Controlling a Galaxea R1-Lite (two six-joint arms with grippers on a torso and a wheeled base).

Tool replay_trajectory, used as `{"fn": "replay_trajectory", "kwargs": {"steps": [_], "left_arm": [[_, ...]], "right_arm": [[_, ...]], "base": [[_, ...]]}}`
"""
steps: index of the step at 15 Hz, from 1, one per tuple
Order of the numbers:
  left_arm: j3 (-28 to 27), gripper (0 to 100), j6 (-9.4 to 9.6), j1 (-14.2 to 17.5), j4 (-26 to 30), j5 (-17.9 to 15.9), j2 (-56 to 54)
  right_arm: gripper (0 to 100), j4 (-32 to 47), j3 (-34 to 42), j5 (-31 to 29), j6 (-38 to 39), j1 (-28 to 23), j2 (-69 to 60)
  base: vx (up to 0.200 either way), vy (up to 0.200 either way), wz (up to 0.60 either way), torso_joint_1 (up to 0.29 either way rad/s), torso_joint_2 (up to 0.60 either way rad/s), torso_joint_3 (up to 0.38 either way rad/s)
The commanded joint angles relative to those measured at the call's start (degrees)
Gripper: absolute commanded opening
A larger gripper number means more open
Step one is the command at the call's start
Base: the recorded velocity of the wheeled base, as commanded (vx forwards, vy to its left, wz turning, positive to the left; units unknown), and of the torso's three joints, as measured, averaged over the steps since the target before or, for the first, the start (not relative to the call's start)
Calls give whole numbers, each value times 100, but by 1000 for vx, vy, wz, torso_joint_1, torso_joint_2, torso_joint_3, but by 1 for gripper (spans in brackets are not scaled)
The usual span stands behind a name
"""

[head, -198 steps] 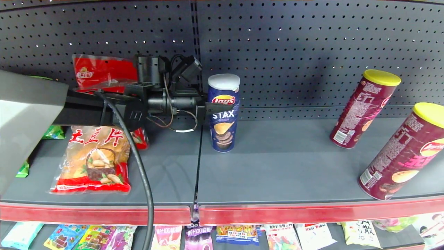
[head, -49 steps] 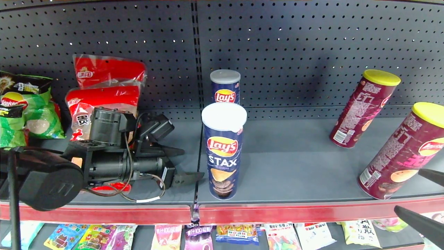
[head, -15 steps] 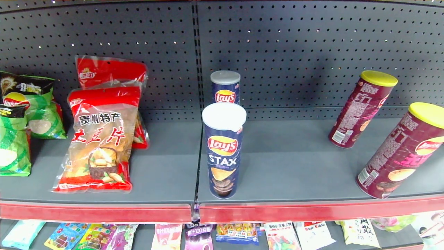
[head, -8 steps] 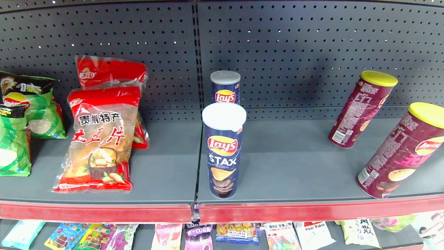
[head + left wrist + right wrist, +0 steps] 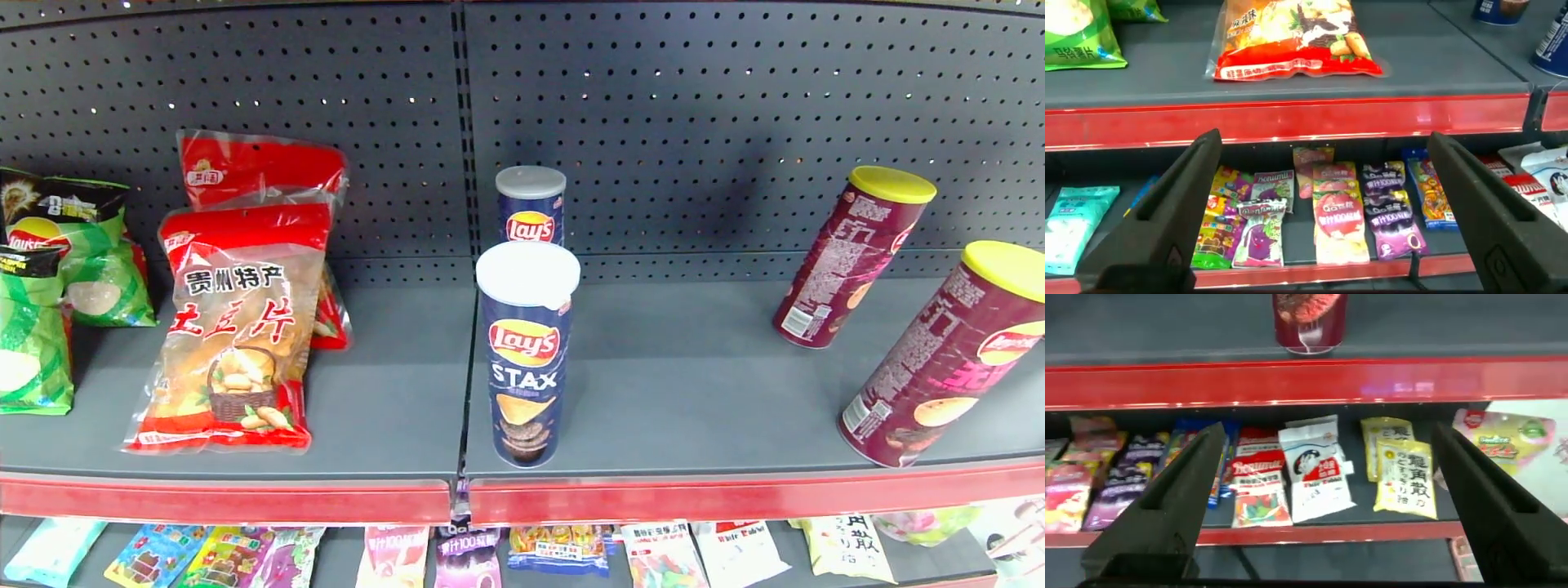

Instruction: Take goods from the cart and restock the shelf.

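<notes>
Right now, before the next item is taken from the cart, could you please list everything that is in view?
blue cans: 2, dark blue with pale lids; middle of the shelf, one at the front edge, the other behind it
maroon cans: 2, maroon with yellow lids; right side, second one nearer the front
red bags: 2, red and clear; left side, one behind
green bags: at least 2, green; far left
shelf: 1, grey with red front strip
small packets: many, mixed colours; lower shelf
left pincer: black, open, empty; facing the lower shelf
right pincer: black, open, empty; below a maroon can
</notes>
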Motion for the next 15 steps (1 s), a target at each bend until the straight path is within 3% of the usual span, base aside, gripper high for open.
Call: {"fn": "replay_trajectory", "kwargs": {"steps": [1,7,10,15], "left_arm": [[5,100,-2,4,-7,1,2],[-4,100,-2,4,1,1,2],[5,100,6,4,1,10,2],[5,100,15,4,-7,27,2]], "right_arm": [[100,-2,22,-73,39,289,-347],[100,-2,30,-73,21,342,-532],[100,-2,30,-73,21,342,-532],[100,-2,30,-73,13,342,-532]], "base": [[0,0,0,0,0,0],[-167,0,0,5,2,3],[0,0,0,0,0,0],[0,-200,0,7,1,2]]}}
